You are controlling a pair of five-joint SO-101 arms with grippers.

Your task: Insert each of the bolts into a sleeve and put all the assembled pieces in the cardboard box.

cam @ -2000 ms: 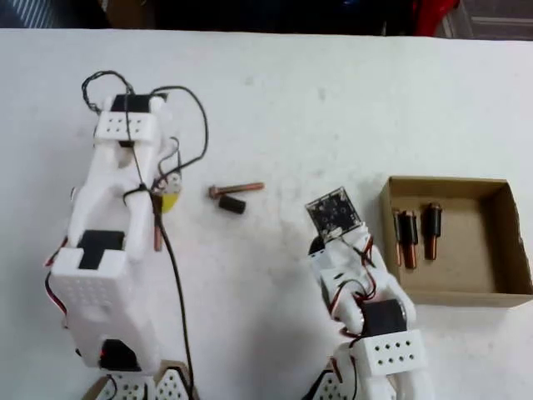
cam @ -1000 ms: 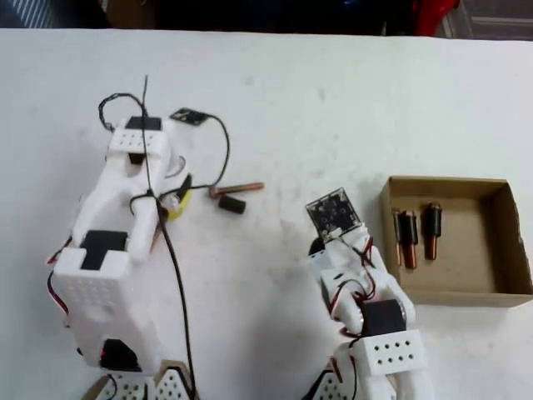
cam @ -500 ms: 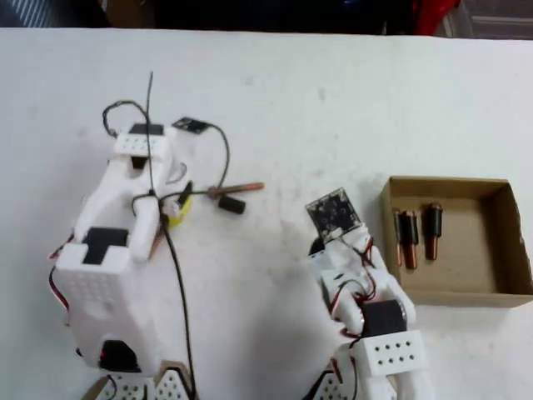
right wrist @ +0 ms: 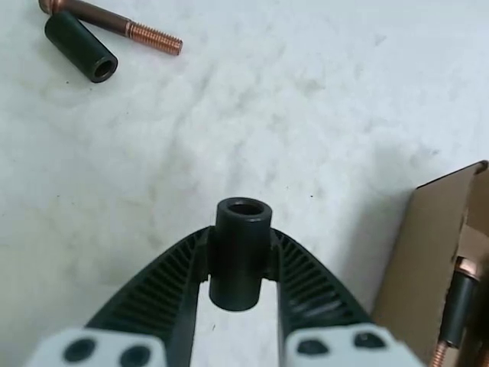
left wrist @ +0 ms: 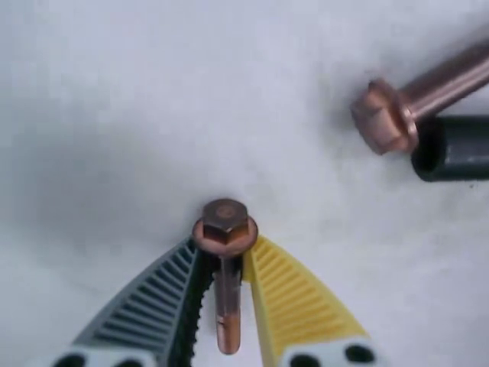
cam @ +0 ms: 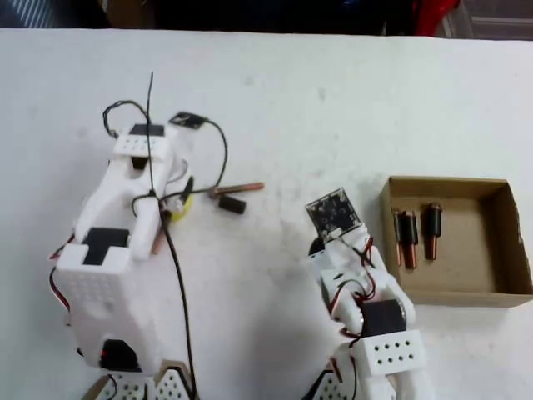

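Observation:
My left gripper (left wrist: 223, 248) is shut on a copper bolt (left wrist: 224, 264), clamped between the grey and yellow fingers with its hex head pointing outward. In the high view this gripper (cam: 172, 213) hangs just left of a loose bolt (cam: 237, 189) and a loose black sleeve (cam: 232, 204), which lie side by side on the table. My right gripper (right wrist: 241, 237) is shut on another black sleeve (right wrist: 241, 252), bore facing away, held above the table left of the cardboard box (cam: 445, 294). Bolts fitted in sleeves (cam: 431, 229) lie inside the box.
The white table (cam: 333, 108) is bare beyond the arms. The left arm's black cable (cam: 179, 283) trails across the table toward the front edge. The box's near wall (right wrist: 435, 260) stands close beside the right gripper.
The left arm has turned its wrist and shifted right, bringing the held bolt closer to the loose bolt and sleeve. The right arm has stayed still.

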